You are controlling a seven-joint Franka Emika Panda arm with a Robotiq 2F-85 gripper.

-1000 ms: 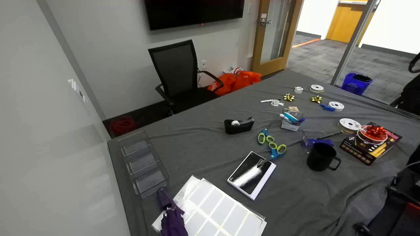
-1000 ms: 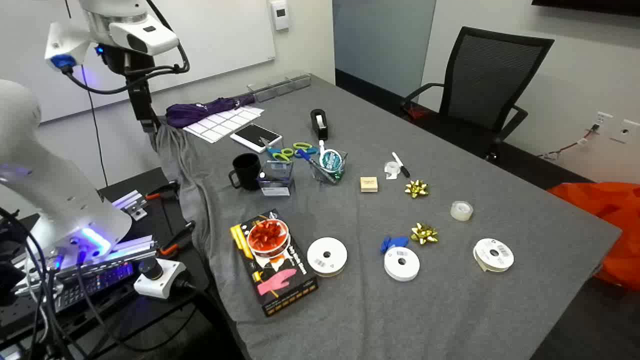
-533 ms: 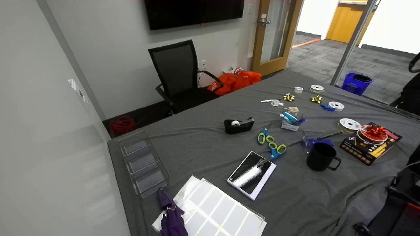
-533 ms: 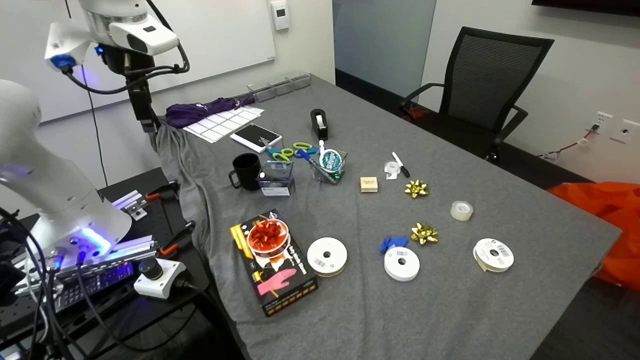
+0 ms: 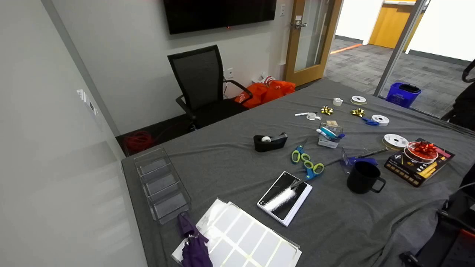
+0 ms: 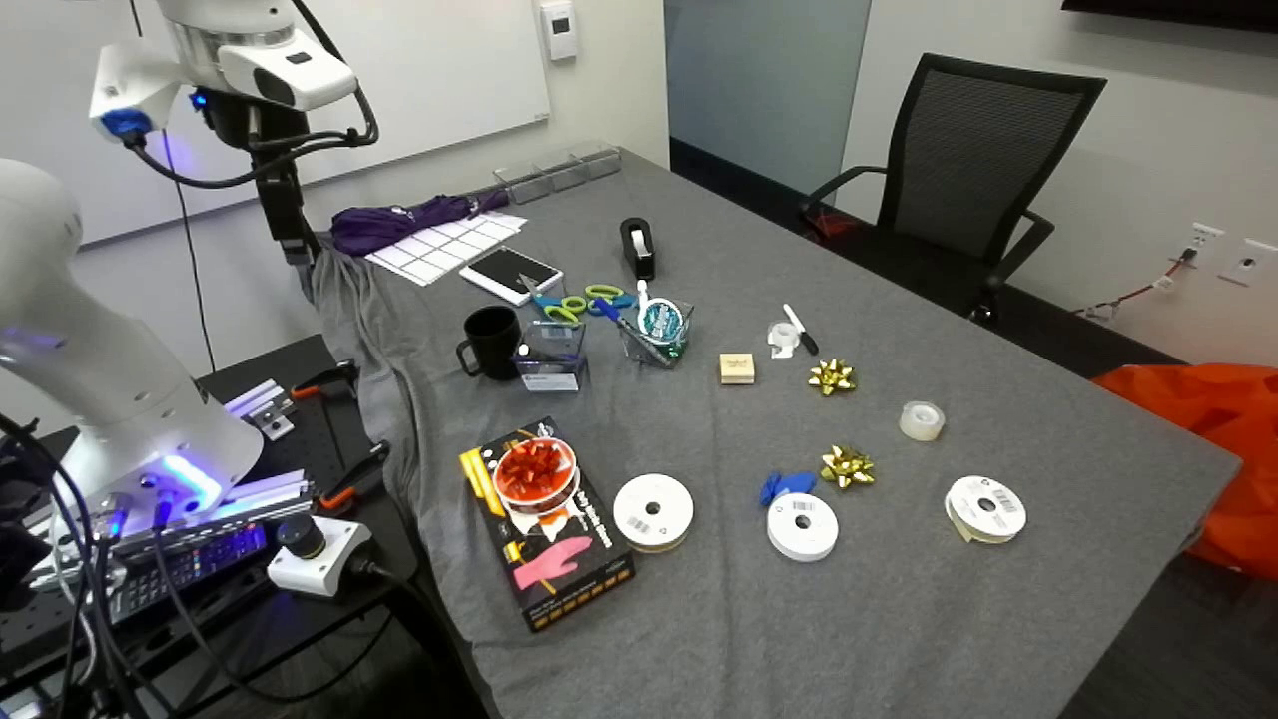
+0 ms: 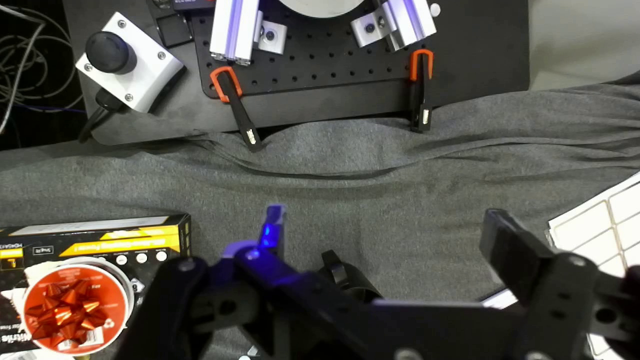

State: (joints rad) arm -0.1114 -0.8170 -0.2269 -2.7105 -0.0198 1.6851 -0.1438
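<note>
My gripper [image 7: 385, 212] stands open in the wrist view, its fingers wide apart with only grey cloth seen below them. In an exterior view the gripper [image 6: 296, 250] hangs pointing down at the table's edge, touching nothing that I can make out. Partly hidden behind its linkage is a black mug [image 7: 345, 272], upright on the table in both exterior views. Beside the mug sits a clear bin [image 6: 551, 355]. A white box with a dark top [image 5: 284, 200] has the blade of one of two scissors [image 5: 313, 170] lying over it. Purple umbrella [image 6: 414, 222] and label sheets [image 6: 449, 245] lie nearby.
A black glove box [image 6: 559, 589] carries a red bow [image 6: 536, 469]. White ribbon spools [image 6: 802, 526], gold bows [image 6: 847, 466], a tape dispenser [image 6: 637, 248] and a pen bin [image 6: 659, 335] stand across the table. A clear divided tray [image 5: 163, 185] lies at one end. Orange-handled clamps [image 7: 240, 107] grip the edge of a black perforated board.
</note>
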